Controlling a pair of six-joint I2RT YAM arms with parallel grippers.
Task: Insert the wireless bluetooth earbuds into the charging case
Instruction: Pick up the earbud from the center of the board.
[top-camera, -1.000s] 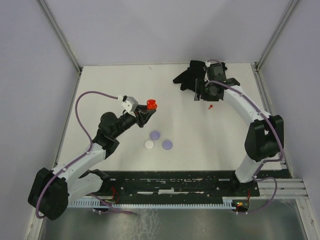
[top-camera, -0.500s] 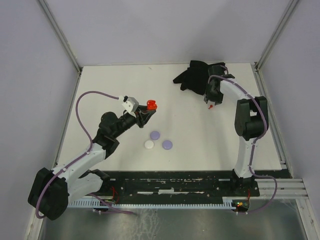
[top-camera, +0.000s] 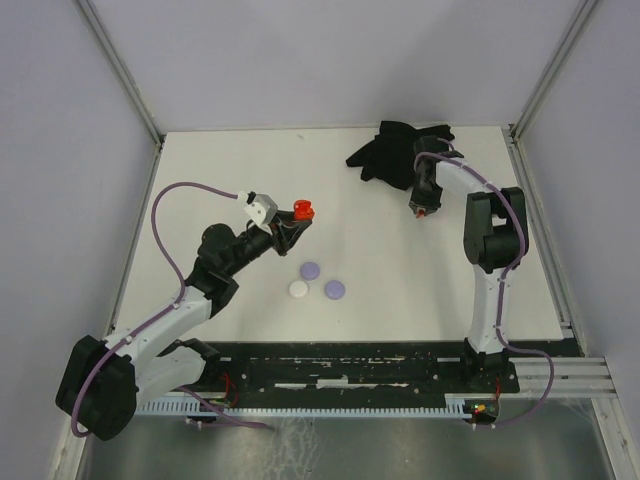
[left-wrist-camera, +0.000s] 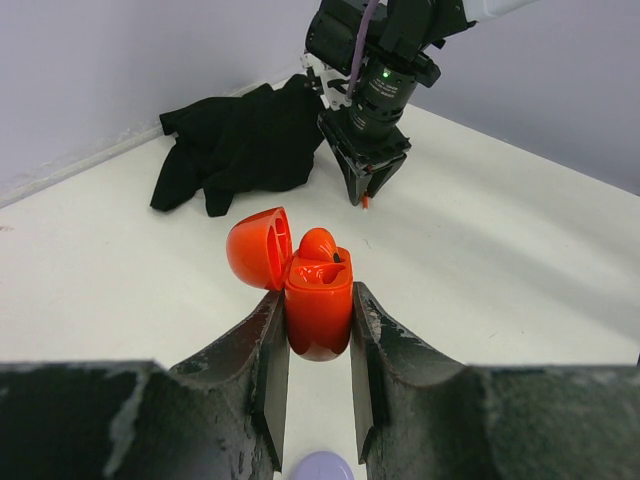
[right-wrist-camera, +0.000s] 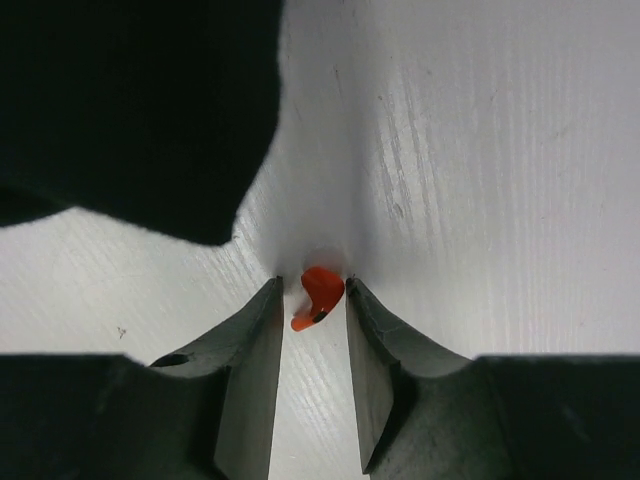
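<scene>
My left gripper (top-camera: 296, 221) is shut on the red charging case (top-camera: 303, 210) and holds it above the table, lid open to the left (left-wrist-camera: 318, 300). A red rounded shape (left-wrist-camera: 318, 244) sits in the case's mouth. A tiny red earbud (right-wrist-camera: 320, 292) lies on the table at the back right. My right gripper (top-camera: 423, 208) points down over it, one finger on each side. The jaws stand narrowly apart, with a small gap left of the bud. The bud also shows in the left wrist view (left-wrist-camera: 366, 202) under the right gripper (left-wrist-camera: 366, 188). No lavender or white earbuds are in view.
A black cloth (top-camera: 392, 155) lies crumpled at the back, just behind the right gripper (right-wrist-camera: 130, 100). Two lavender discs (top-camera: 310, 270) (top-camera: 334, 290) and a white disc (top-camera: 298, 289) lie mid-table below the left gripper. Frame posts stand at the back corners.
The right arm has folded in and its gripper has come down over the red earbud, which now lies between its fingers. The left arm and the case have not moved.
</scene>
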